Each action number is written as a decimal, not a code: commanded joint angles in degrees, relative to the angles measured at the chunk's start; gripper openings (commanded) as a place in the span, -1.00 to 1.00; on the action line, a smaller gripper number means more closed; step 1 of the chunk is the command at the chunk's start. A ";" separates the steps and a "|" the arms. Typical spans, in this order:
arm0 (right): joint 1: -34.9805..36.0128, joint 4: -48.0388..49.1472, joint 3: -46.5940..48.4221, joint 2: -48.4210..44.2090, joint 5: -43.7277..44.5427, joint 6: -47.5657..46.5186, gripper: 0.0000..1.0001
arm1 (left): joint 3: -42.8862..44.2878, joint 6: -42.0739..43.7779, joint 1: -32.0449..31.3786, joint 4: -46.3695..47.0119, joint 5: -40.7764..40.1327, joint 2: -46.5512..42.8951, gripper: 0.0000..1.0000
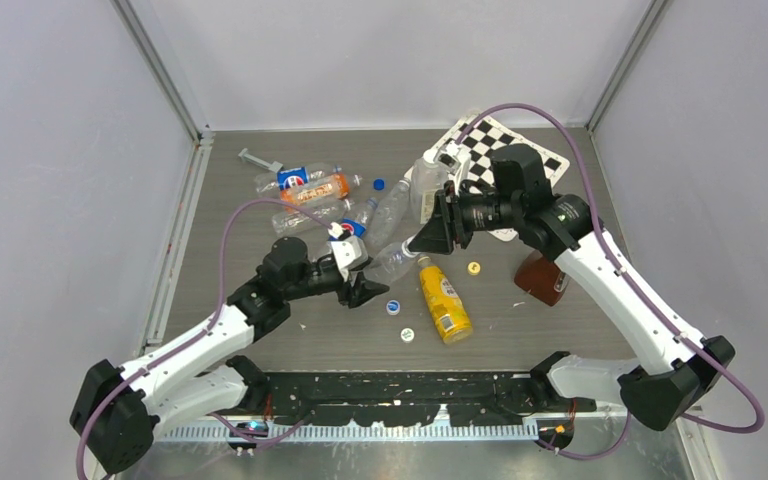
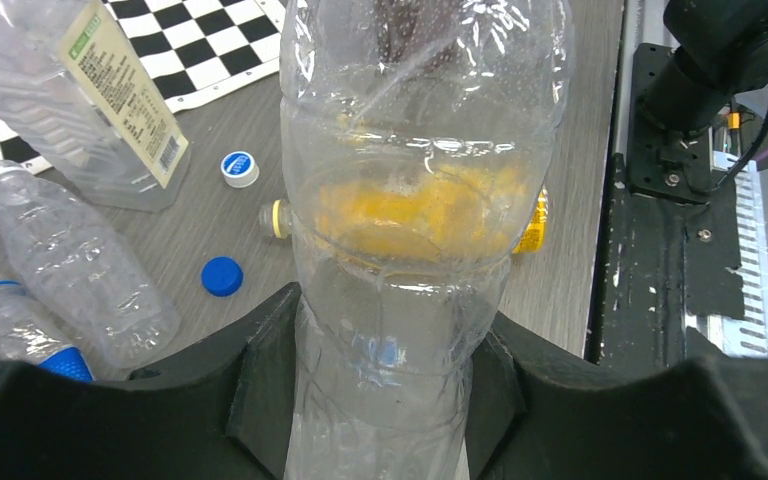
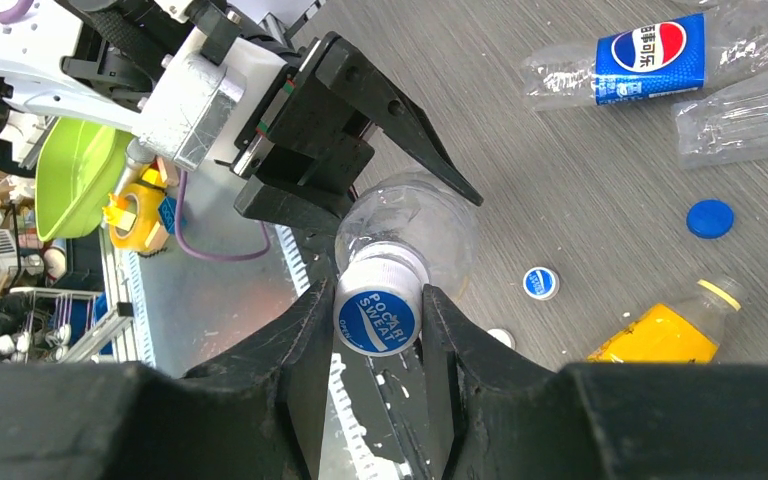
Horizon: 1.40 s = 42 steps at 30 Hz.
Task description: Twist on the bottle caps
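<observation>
A clear slim bottle [image 1: 392, 262] hangs above the table between my two grippers. My left gripper [image 1: 366, 287] is shut on the bottle's body [image 2: 385, 380], which fills the left wrist view. My right gripper [image 3: 377, 305] is shut on a white cap with a blue "Pocari Sweat" top [image 3: 377, 318], and this cap sits on the bottle's neck [image 3: 410, 215]. From above, my right gripper [image 1: 427, 240] meets the bottle's mouth end. Loose caps lie nearby: a blue-and-white one [image 1: 393, 307], a white one [image 1: 407, 335], a yellow one [image 1: 474, 268] and a blue one [image 1: 378, 184].
A yellow bottle [image 1: 444, 300] lies just right of the held bottle. A squarish labelled bottle [image 1: 426, 185], another slim clear bottle [image 1: 390, 205] and Pepsi-labelled bottles [image 1: 305, 178] lie behind. A checkerboard [image 1: 520, 150] and a brown object [image 1: 542, 275] sit at the right.
</observation>
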 commanded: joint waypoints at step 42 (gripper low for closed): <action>6.75 -6.29 4.14 7.12 7.68 4.04 -0.99 | 5.61 2.75 -0.56 0.99 0.98 -1.33 -1.00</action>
